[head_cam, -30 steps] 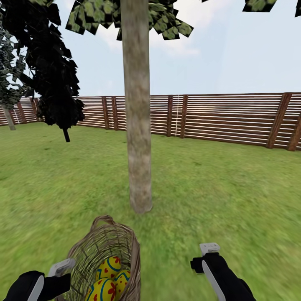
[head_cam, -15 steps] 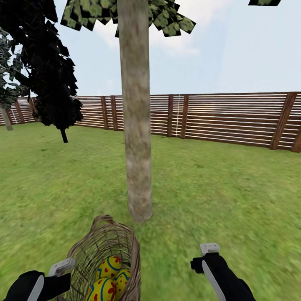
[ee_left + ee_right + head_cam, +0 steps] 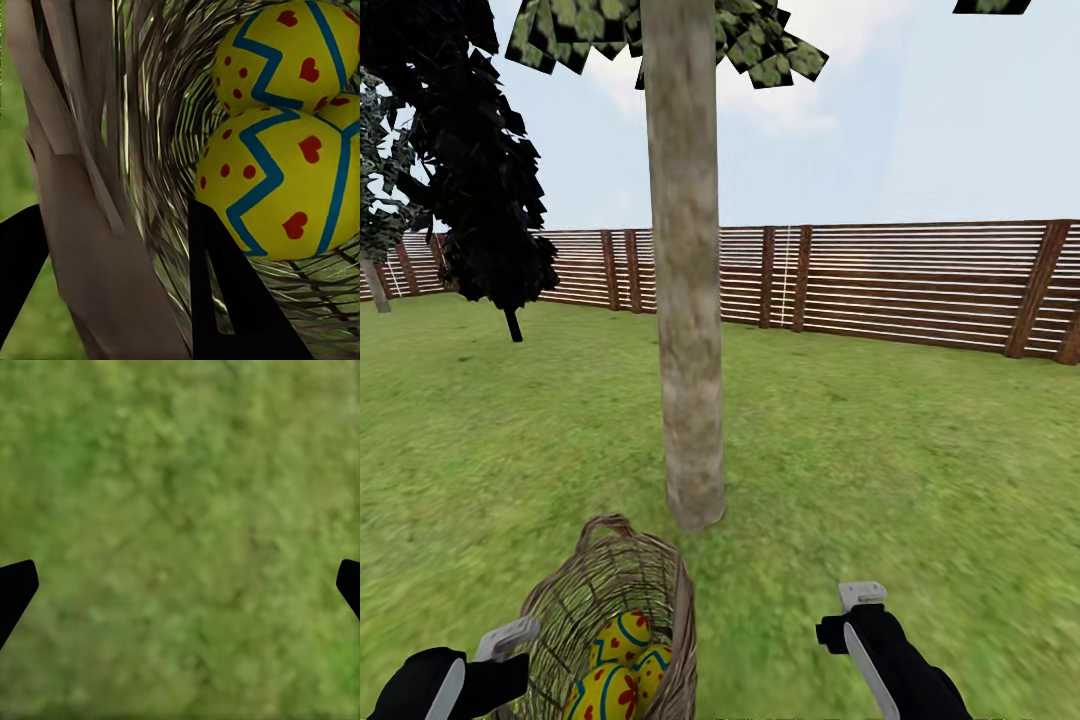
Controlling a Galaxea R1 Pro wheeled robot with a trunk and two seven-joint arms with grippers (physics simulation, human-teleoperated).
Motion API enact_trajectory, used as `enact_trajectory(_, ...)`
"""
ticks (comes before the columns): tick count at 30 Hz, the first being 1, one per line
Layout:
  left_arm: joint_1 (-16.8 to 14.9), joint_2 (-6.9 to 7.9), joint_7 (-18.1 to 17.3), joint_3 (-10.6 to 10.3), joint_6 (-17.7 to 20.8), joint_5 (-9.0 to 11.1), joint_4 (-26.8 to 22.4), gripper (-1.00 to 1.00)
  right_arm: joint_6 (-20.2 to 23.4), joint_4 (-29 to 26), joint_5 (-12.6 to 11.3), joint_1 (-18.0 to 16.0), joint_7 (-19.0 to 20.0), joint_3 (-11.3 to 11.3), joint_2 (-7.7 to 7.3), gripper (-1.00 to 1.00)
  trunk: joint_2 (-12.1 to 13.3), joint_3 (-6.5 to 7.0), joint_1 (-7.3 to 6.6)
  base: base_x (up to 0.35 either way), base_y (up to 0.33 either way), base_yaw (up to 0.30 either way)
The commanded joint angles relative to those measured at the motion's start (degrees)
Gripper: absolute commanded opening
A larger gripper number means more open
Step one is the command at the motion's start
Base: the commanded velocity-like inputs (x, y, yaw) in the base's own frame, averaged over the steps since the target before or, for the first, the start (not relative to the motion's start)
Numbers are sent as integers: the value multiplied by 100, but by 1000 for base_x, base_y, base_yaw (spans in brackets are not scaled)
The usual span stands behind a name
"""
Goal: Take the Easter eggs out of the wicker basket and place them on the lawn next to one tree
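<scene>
Tree [image 3: 685, 300]: thick pale trunk rising from the lawn [image 3: 910, 450] straight ahead, blocky green leaves at the crown.
Wicker basket [image 3: 600, 590]: held up at the lower left of the head view, just in front of the trunk base, mouth tilted toward the camera.
Easter eggs [image 3: 622, 672]: yellow with blue zigzags and red marks, all inside the basket; two show large in the left wrist view [image 3: 281, 176].
Left hand [image 3: 112, 285]: fingers straddle the basket's woven rim [image 3: 97, 187], one inside and one outside, closed onto it.
Right hand [image 3: 180, 585]: fingers spread wide, holding nothing, above bare grass [image 3: 180, 510]; seen at the lower right of the head view [image 3: 857, 608].
Fence [image 3: 920, 285]: brown slats across the far edge of the lawn.
Dark-leaved tree [image 3: 470, 170]: thin trunk, far left.
</scene>
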Motion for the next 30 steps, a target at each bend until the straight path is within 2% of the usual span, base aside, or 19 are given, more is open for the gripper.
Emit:
enact_trajectory(1,-5,1,-35,15,30,56,-3,-100,18,-8,-58,-4,-57,30,-6,100,-45,-24,22,0,0,0)
enact_trajectory(30,-5,-15,-12,10,21,50,24,-100,22,-9,-56,-4,-57,43,-5,100,-1208,-545,659,0,0,0)
